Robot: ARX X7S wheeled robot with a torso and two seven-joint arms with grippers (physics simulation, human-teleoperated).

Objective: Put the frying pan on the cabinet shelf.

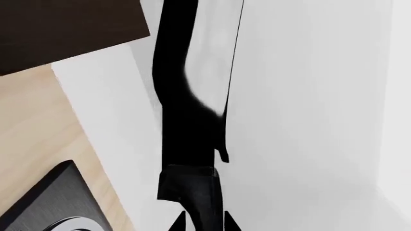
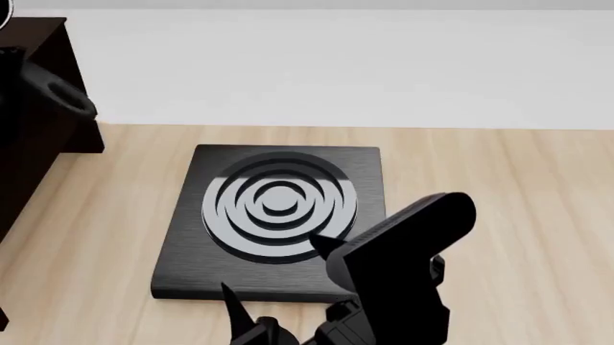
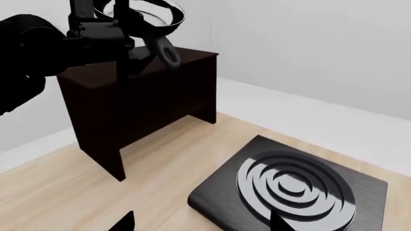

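Observation:
My left gripper point(image 1: 204, 222) is shut on the rim of the black frying pan point(image 1: 192, 120), which I see edge-on in the left wrist view. In the right wrist view the frying pan point(image 3: 151, 12) hangs above the dark brown cabinet, whose flat top board is the cabinet shelf point(image 3: 192, 58). Its handle eyelet point(image 3: 169, 54) points down toward that board. At the left edge of the head view, the eyelet point(image 2: 75, 99) shows beside the cabinet point(image 2: 34, 151). My right gripper point(image 2: 272, 267) is open and holds nothing, low in front of the burner plate.
A square black burner plate point(image 2: 278, 215) with concentric grey rings lies on the pale wood surface point(image 2: 499, 215). A white wall point(image 2: 336, 65) runs behind it. The cabinet stands on side panels with an open space under its top point(image 3: 160, 115).

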